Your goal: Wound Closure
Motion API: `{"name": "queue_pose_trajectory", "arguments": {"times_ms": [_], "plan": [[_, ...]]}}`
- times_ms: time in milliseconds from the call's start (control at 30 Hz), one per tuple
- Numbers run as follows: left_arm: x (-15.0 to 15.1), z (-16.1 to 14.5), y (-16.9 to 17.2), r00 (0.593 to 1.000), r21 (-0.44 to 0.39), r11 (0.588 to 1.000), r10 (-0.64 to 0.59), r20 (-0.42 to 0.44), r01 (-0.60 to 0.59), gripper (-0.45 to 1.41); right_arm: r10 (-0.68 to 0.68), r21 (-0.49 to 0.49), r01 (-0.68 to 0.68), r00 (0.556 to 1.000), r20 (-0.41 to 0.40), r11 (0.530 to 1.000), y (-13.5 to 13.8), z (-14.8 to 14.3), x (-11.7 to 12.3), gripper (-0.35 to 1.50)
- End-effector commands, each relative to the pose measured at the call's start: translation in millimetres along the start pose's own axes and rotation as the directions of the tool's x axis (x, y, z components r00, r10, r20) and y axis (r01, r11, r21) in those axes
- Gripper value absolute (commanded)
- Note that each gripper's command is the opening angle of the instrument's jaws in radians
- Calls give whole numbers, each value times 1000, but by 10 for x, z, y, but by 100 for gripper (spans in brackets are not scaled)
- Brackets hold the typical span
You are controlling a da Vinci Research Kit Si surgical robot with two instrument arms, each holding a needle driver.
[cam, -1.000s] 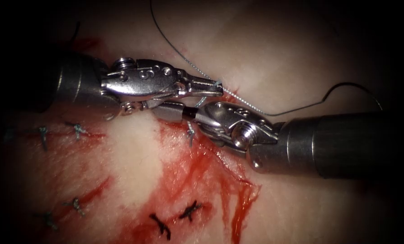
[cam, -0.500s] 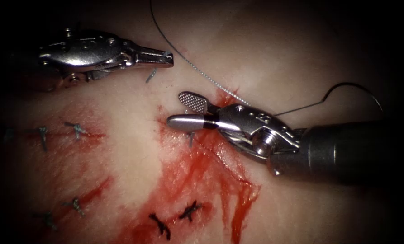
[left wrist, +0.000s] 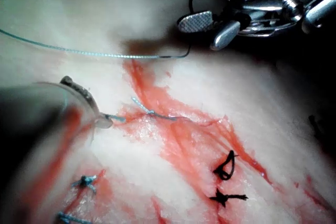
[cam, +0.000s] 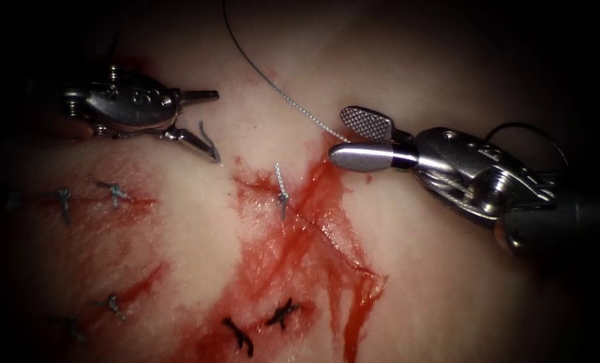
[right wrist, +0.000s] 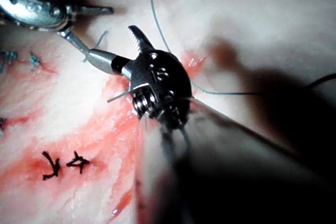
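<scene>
At the upper end of the cut, both tools have drawn apart from where they met a second ago. We see the left tool pulled back to the left of the cut, its jaws now spread; a short cut end of thread hangs by its lower jaw, and we cannot tell whether it sticks there or lies loose on the tissue. The right tool has withdrawn to the right of the cut with its jaws wide apart and nothing between them. Between the two stands a fresh knot with a short upright tail, sitting on the cut amid the red fluid. The long thread runs from the top of the endoscope view down toward the right tool, free of both tools. The needle we can make out at the upper right, partly behind the right tool. We judge the tail trimmed and this stitch finished.
</scene>
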Motion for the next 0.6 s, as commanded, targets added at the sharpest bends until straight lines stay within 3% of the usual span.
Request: {"name": "queue_pose_trajectory", "arguments": {"times_ms": [33, 100, 133, 267, 400, 600], "plan": [[0, 9, 5, 999, -10, 1000, 2, 36, -2, 99, 4, 0, -4, 1000, -3, 1000, 0, 0, 12, 132], [-4, 11, 12, 996, -19, 1000, 21, 82, -20, 103, 4, 0, -4, 1000, -4, 1000, 1, -10, 23, 132], [-7, 14, 15, 994, -22, 999, 41, 98, -39, 113, 8, 0, -8, 1000, -4, 1000, 2, -14, 27, 132], [-10, 17, 13, 991, -28, 996, 87, 100, -84, 126, -11, 3, 11, 1000, -4, 1000, 6, -29, 40, 132], [-21, 10, 12, 990, -41, 994, 105, 98, -101, 128, -17, -3, 17, 1000, -7, 1000, 12, -49, 53, 130], [-33, -4, 2, 962, -70, 987, 154, 228, -142, 136, -17, -41, 16, 1000, -24, 999, 22, -69, 67, 128]]}}
